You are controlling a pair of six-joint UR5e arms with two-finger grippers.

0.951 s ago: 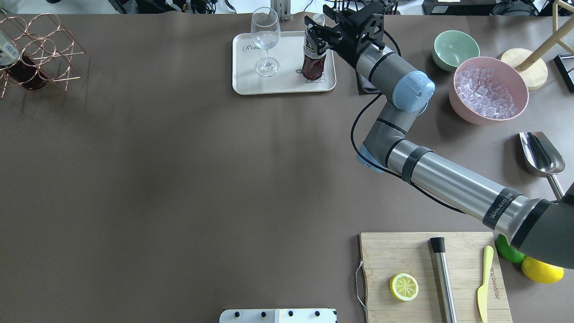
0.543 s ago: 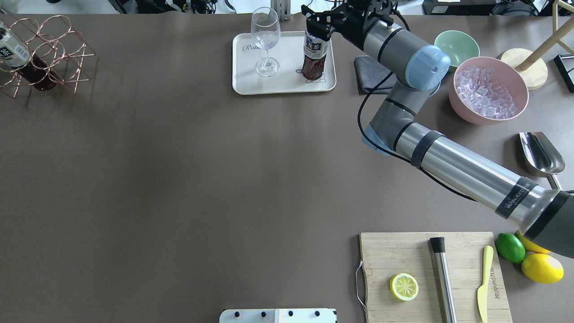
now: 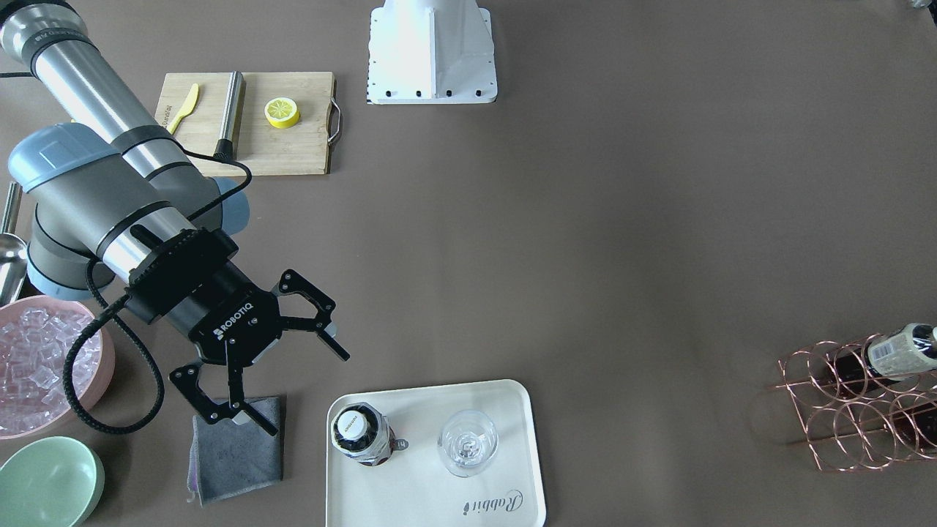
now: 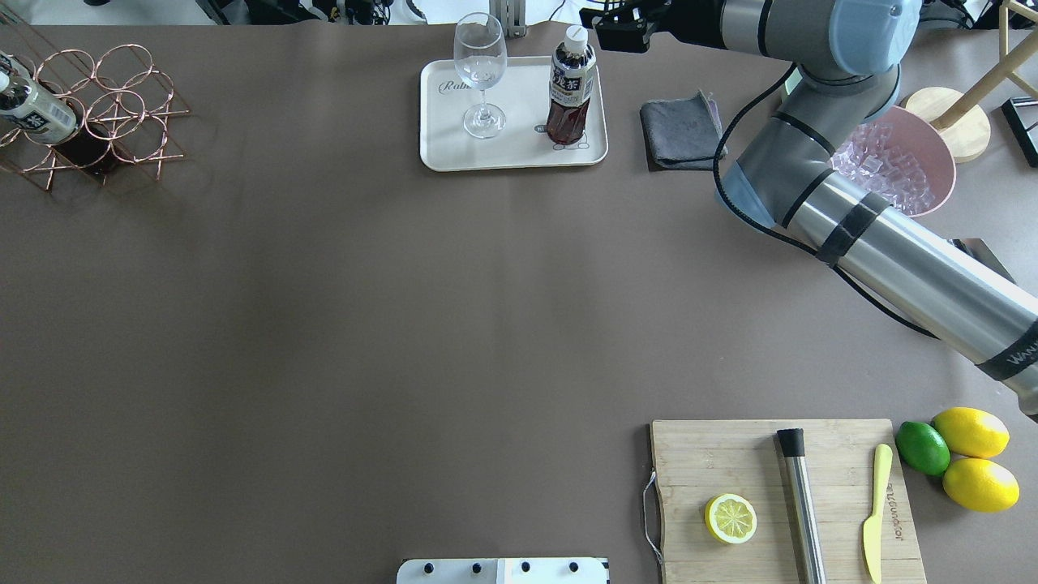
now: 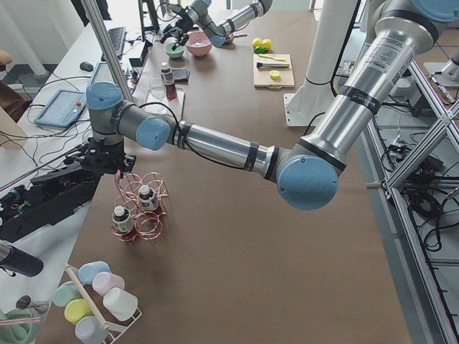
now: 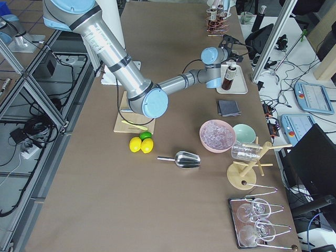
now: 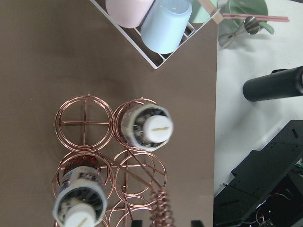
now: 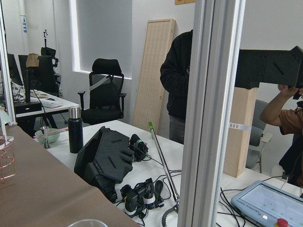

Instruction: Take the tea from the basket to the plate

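Front-facing view: the right gripper (image 3: 300,384), jaws spread wide and holding nothing, hangs over the far edge of a grey cloth (image 3: 234,454). Hazard, as judged: the tea (image 3: 361,434) is tall, narrow and close to the plate's (image 3: 505,410) left rim. A swing of the fingers or the dangling cable across that corner could topple it, or knock the wine glass (image 3: 467,441) beside it. The tea stands upright just right of the gripper and nearer the camera, clear of both fingers. The basket (image 3: 856,410) sits well apart at the right.

Overhead view: the tea is on the plate's right side and the gripper is mostly cut off by the top edge.

Left-end view: the left gripper (image 5: 107,166) hovers above the basket.

Right-end view: too small to add detail.

Left wrist view: two capped bottles (image 7: 144,127) stand in the cells. Two dark fingertips flank the coiled handle (image 7: 161,210), but I cannot tell whether they grip it.

Right wrist view: no tea, only the room, two people, part of the basket and a glass rim.
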